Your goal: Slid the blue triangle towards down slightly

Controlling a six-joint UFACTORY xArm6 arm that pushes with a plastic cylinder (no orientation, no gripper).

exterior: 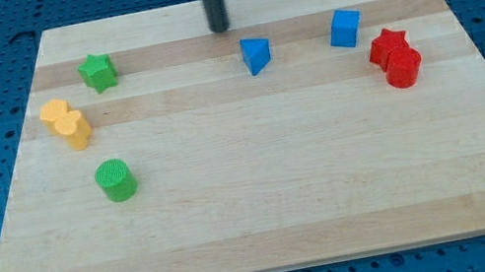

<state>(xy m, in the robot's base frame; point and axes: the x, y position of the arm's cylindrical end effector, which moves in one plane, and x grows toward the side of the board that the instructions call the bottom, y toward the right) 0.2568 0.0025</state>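
The blue triangle [255, 55] lies on the wooden board [264, 202], near the view's top and just right of centre. My tip [221, 29] is the lower end of the dark rod coming down from the view's top edge. It stands a little above and to the left of the blue triangle, with a small gap between them.
A blue cube [345, 28] lies right of the triangle. A red star [388, 44] and a red cylinder [404, 67] touch at the right. A green star [97, 71], a yellow block [66, 123] and a green cylinder [116, 179] lie at the left.
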